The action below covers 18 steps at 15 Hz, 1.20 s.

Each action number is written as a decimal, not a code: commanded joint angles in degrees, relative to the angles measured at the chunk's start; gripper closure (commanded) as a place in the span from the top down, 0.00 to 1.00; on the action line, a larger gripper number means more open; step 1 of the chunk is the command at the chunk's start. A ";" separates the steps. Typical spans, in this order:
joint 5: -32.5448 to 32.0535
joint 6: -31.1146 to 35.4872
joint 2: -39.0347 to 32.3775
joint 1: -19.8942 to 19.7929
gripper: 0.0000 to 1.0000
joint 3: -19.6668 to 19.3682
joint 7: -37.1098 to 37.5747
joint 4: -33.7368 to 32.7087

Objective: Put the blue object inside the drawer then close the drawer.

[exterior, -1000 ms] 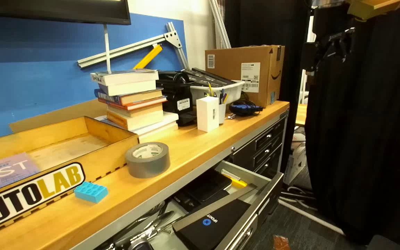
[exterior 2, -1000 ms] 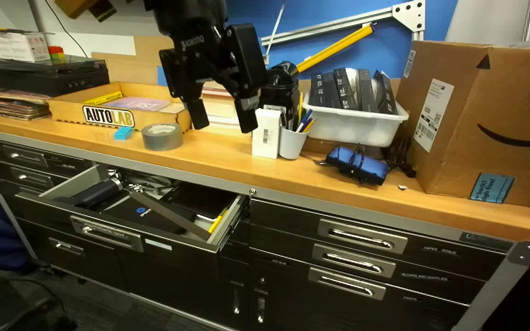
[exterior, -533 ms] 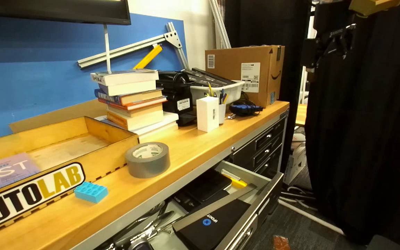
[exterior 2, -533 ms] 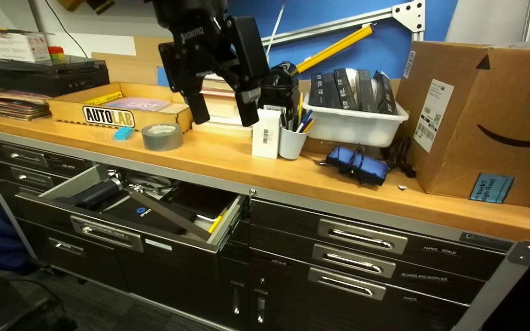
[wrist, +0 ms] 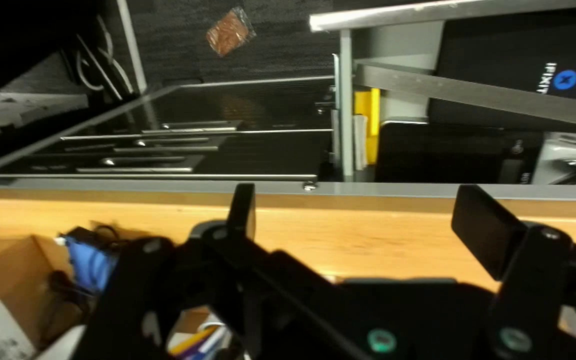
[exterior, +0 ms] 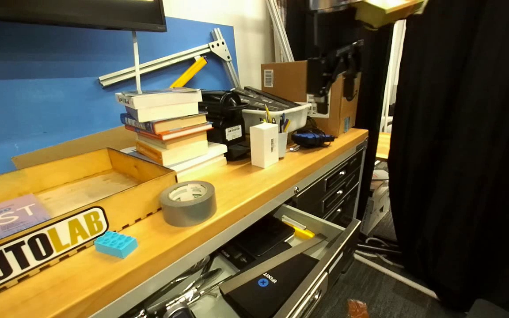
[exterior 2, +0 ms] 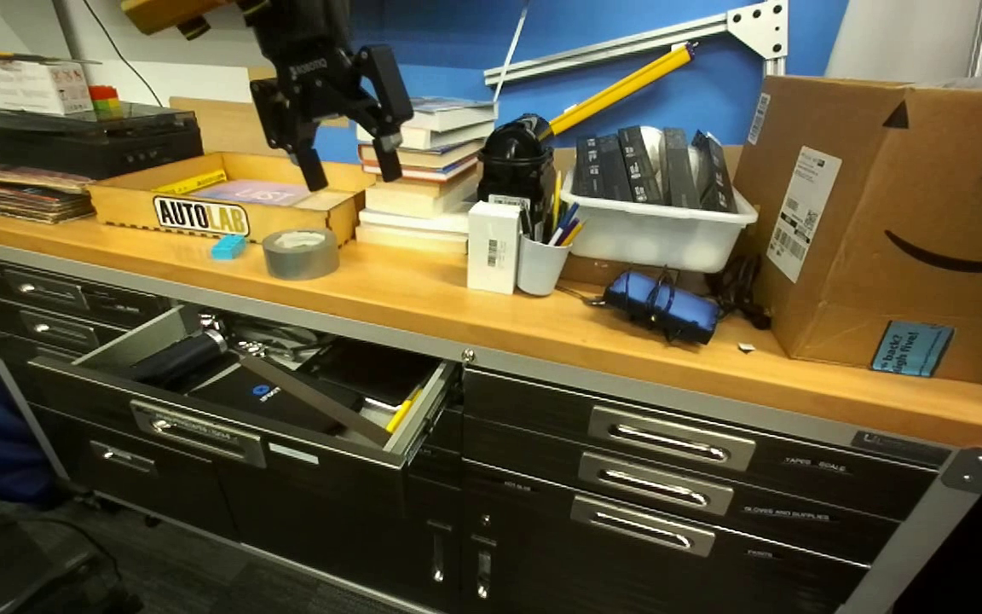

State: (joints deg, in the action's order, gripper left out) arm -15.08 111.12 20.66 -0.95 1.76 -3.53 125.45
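Observation:
The blue object is a small light-blue studded block (exterior: 115, 244) on the wooden worktop, in front of the box marked AUTOLAB. It also shows in an exterior view (exterior 2: 228, 247), left of the tape roll, and is out of the wrist view. The drawer (exterior 2: 346, 473) is pulled open and holds tools and dark boxes; its front edge (exterior: 345, 247) and side wall (wrist: 346, 100) also show. My gripper (exterior 2: 351, 167) is open and empty, above the worktop near the stacked books. In the wrist view the fingers (wrist: 360, 220) are wide apart over bare wood.
A grey tape roll (exterior: 188, 203) stands beside the block. The AUTOLAB box (exterior 2: 227, 205), book stack (exterior 2: 427, 170), white box (exterior 2: 493, 247), pen cup (exterior 2: 542, 264), white bin (exterior 2: 657, 230) and cardboard box (exterior 2: 892, 230) line the worktop's back.
My gripper has moved left in both exterior views; in the view facing the drawer fronts it also looks smaller and farther back. The block and drawer have not moved.

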 commanded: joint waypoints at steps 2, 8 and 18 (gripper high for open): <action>4.57 -3.28 -12.32 7.19 1.00 5.59 -1.66 -9.75; 6.97 -3.78 -27.82 13.86 1.00 12.08 4.21 -18.65; 12.09 -1.95 -41.79 20.40 1.00 14.18 9.47 -31.49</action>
State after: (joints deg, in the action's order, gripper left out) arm -5.18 109.27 -17.29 18.38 15.65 5.71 99.00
